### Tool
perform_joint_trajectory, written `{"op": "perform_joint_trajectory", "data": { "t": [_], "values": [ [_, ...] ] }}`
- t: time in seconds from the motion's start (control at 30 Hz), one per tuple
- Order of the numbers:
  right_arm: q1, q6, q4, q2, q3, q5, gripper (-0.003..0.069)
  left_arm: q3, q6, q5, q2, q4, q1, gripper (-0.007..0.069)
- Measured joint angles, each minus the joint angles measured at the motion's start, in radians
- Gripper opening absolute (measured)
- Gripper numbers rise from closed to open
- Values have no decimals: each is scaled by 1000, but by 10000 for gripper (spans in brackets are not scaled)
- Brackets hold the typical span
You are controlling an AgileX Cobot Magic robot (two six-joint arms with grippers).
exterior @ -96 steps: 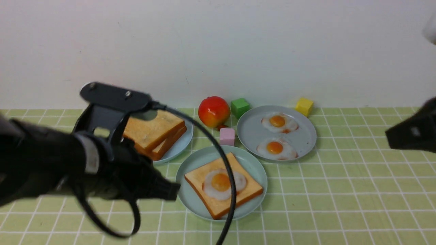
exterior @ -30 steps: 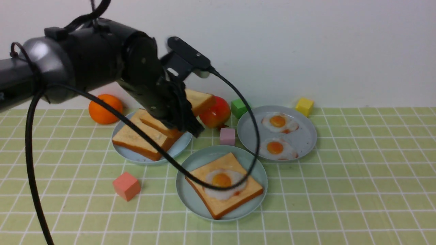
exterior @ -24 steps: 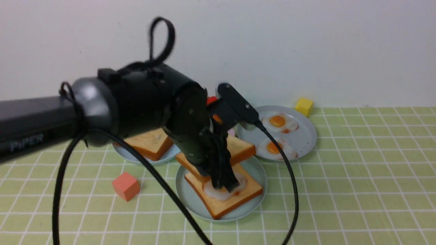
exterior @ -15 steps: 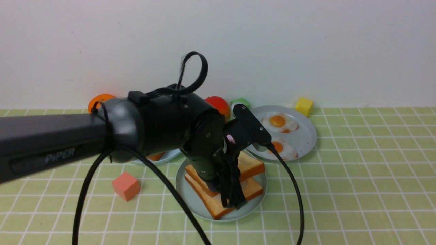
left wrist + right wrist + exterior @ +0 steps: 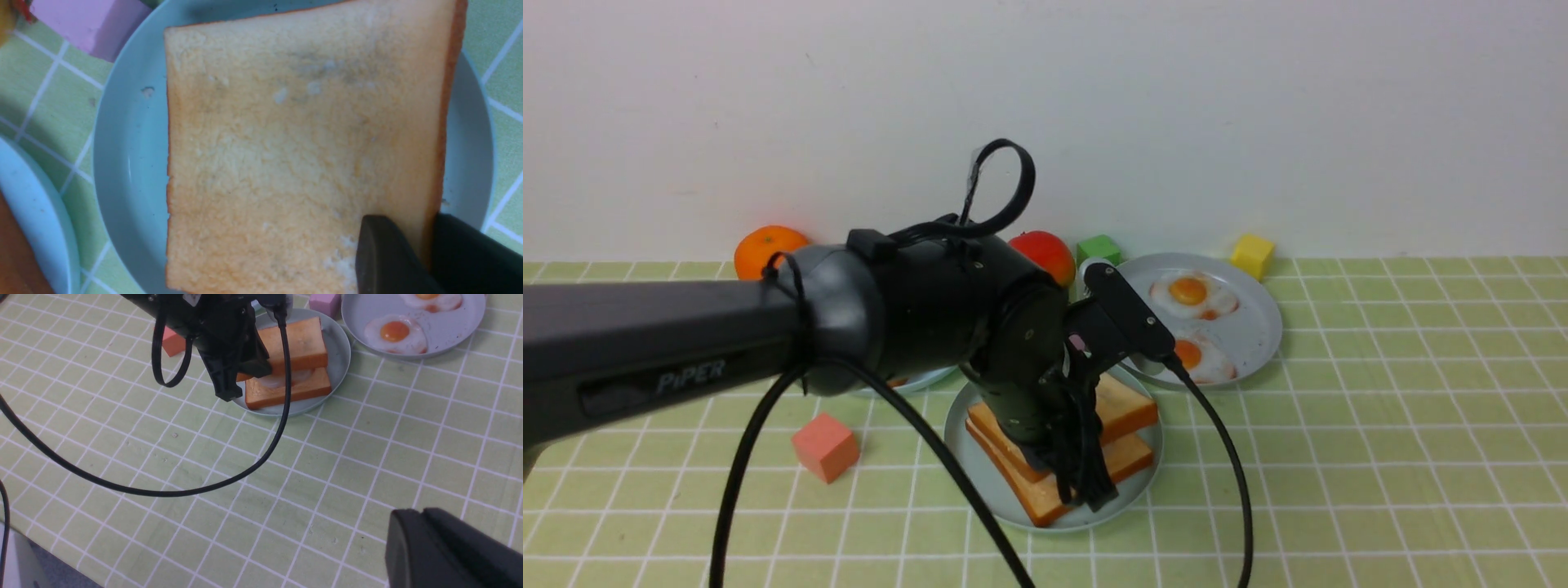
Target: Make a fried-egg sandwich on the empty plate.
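Left arm: the left arm (image 5: 727, 327) reached in from the left edge of the frame to the centre, probably so that its hand could set the lid of the sandwich from one side.
Orange: the orange (image 5: 768, 251) sat at the upper left, behind the arm.
Coral block: the coral block (image 5: 826, 447) lay left of centre, beside the work and apart from it.
Mint-green plate: in the lower centre, the mint-green plate (image 5: 970, 482) carried the lower toast slice (image 5: 1041, 496), the fried egg (image 5: 302, 377) and the upper toast slice (image 5: 1129, 402), evidently a sandwich nearly done.
Left gripper: the left gripper (image 5: 412, 219) stood at the upper slice's crust, one finger on either side; whether it pinched or had let go could not be told. The edge hold presumably kept the egg clear of the fingers.
Grey-blue plate: at the upper right of centre, the grey-blue plate (image 5: 1251, 343) held two spare eggs.
Right gripper: out of the front view, the right gripper (image 5: 423, 513) was closed on nothing, likely parked to leave room.
Left wrist view only: it showed the upper slice's broad face almost whole, with the egg hidden.
Right wrist view only: it showed egg white between the slices, which the front view hid behind the arm.
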Motion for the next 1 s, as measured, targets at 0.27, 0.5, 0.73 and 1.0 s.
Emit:
{"op": "perform_joint_trajectory", "data": {
  "t": [0.27,0.5,0.73,1.0],
  "values": [
    [0,0,0,0,0,0,62,-1,0,16,0,-83,0,300],
    [0,0,-21,0,-4,1,66,0,0,44,-114,-138,0,307],
    [0,10,-67,0,-97,65,71,12,-55,57,-485,-190,0,61],
    [0,144,-160,-66,-98,163,73,437,-65,-170,-1076,-298,0,-13]
  ]
}}
